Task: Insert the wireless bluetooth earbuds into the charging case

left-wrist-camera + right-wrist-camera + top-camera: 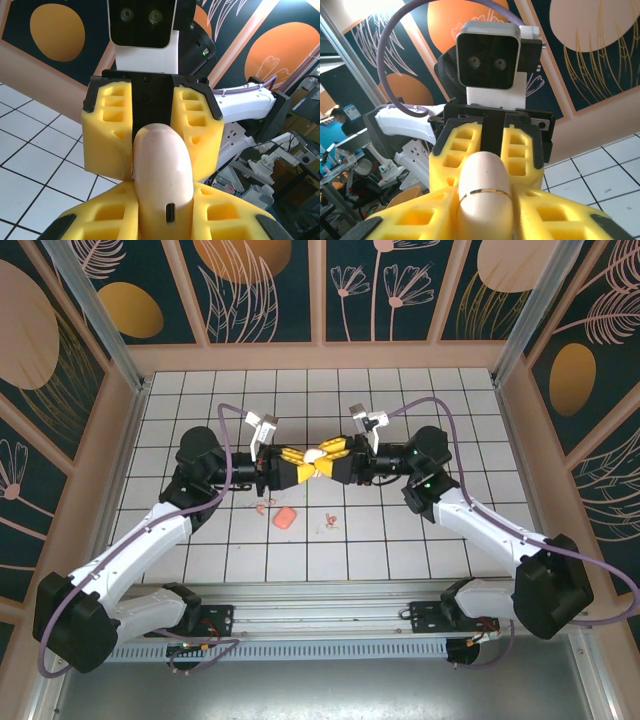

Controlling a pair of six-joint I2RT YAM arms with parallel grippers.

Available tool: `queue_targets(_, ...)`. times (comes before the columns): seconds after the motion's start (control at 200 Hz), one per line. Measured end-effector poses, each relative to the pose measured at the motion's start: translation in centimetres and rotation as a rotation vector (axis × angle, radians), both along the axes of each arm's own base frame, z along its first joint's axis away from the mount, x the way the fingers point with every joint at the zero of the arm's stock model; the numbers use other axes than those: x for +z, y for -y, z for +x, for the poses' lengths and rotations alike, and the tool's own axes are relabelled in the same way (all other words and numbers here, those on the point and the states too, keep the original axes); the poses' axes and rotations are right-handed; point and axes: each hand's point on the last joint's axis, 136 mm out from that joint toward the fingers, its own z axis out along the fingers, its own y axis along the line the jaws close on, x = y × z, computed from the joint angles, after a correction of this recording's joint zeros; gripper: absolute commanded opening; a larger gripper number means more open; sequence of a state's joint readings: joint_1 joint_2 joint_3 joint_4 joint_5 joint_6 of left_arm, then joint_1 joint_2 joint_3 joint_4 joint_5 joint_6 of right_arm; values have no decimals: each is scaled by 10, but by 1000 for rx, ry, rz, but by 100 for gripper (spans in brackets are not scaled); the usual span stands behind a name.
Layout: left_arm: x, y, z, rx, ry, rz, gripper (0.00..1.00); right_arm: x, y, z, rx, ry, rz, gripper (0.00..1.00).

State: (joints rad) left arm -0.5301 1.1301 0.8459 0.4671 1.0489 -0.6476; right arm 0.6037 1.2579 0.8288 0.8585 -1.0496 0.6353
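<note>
1. My left gripper (303,462) was clenched on the left end of the charging case (316,456), raised over the middle of the tiled table (470,420).
2. My right gripper (335,460) grasped the case's right end, with a finger on each side.
3. The earbuds lay on the tiles nearer than the case: one (263,507) just left of the salmon-pink block (285,517) and one (331,521) to its right.

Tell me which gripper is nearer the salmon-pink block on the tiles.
Left. The left gripper sits just beyond the salmon-pink block, toward the back wall. The right gripper faces it tip to tip, farther to the block's right.
</note>
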Motion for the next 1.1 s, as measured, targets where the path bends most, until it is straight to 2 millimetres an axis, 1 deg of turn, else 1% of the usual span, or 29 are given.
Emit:
queue_targets(0.1, 6, 0, -1, -4, 24, 2, 20, 5, 1, -1, -1, 20, 15, 19)
queue_targets(0.205, 6, 0, -1, -7, 37, 10, 25, 6, 2, -2, -3, 33, 18, 15)
queue_targets(0.24, 6, 0, -1, -7, 39, 14, 30, 6, 2, -2, -5, 37, 16, 15)
queue_targets(0.33, 3, 1, 1, 4, 43, 28, 45, 3, 2, -2, -9, 45, 5, 14)
queue_targets(0.365, 1, 1, 3, 14, 40, 39, 53, 2, 2, -2, -11, 46, -1, 14)
queue_targets(0.47, -8, 0, 9, 54, 46, 86, 59, -2, 4, -3, -30, 55, -27, 14)
queue_targets(0.591, -14, -1, 21, 124, 89, 160, 59, -10, 9, 7, -90, 61, -84, 14)
queue_targets(0.706, -23, -4, 36, 201, 149, 237, 56, -26, 16, 20, -181, 77, -157, 14)
queue_targets(0.851, -51, -10, 54, 268, 208, 371, 54, -52, 24, 32, -286, 125, -271, 14)
queue_targets(0.976, -75, -15, 67, 293, 254, 503, 50, -74, 29, 39, -328, 165, -369, 15)
queue_targets(1.031, -84, -18, 71, 293, 272, 552, 46, -80, 31, 40, -336, 189, -405, 15)
queue_targets(1.101, -99, -21, 76, 290, 289, 615, 46, -84, 33, 41, -344, 223, -441, 15)
